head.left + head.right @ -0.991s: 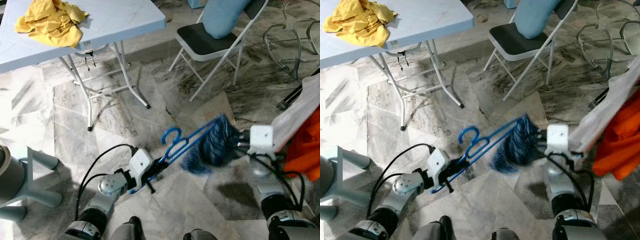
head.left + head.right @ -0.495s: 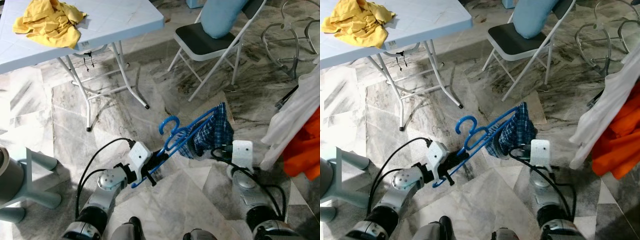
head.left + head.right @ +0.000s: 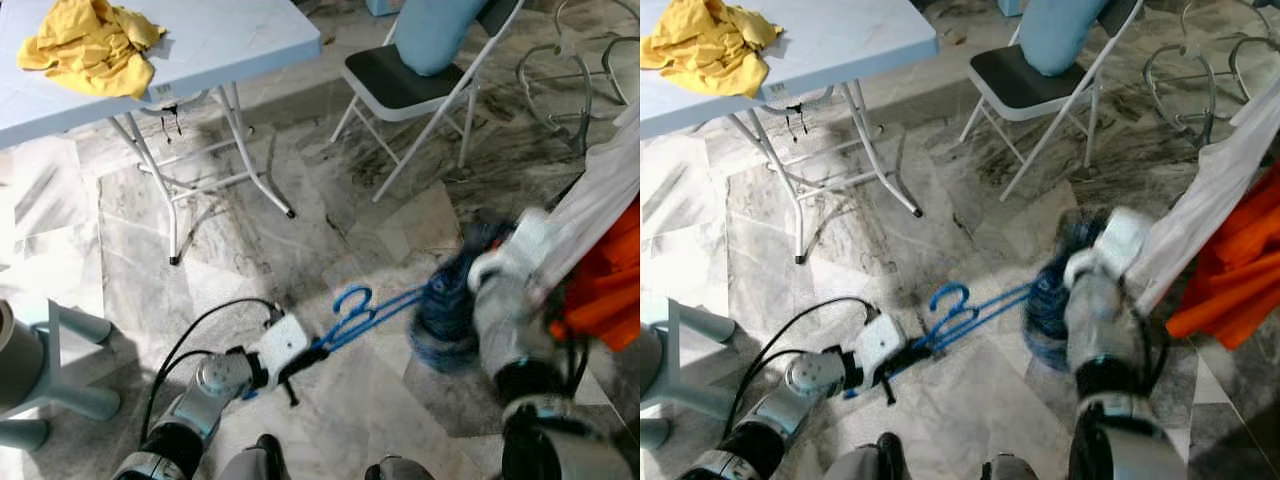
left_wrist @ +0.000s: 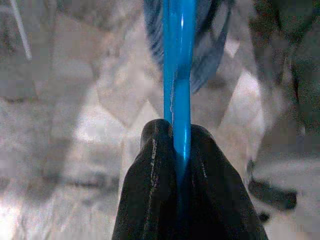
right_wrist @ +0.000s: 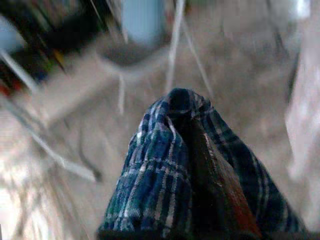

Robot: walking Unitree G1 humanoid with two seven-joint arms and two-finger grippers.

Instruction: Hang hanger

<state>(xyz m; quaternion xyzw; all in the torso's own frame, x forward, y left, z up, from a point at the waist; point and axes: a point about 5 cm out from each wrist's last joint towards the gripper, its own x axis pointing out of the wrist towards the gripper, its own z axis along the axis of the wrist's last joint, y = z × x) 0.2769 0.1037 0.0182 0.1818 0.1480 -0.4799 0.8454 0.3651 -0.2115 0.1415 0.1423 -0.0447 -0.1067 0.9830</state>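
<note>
Left gripper (image 4: 181,150) clamped on the blue hanger (image 3: 352,312), right gripper (image 5: 200,165) bunching blue plaid cloth (image 5: 165,175).

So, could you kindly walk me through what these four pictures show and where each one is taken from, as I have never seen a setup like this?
This is a humanoid robot with two silver arms, seen through its own cameras. The two wide pictures come from a stereo camera on its head, looking down at a marble floor. The other two come from cameras on its wrists, each looking along that arm's two black fingers.

The left end effector is shut on one end of a blue hanger; the left wrist view shows the fingers pinching the blue bar. The right end effector is wrapped in a blue plaid garment that hangs on the hanger, and that arm is blurred.

Around them stand a folding table with a yellow cloth, a folding chair, and white and orange clothes hanging at the right.
</note>
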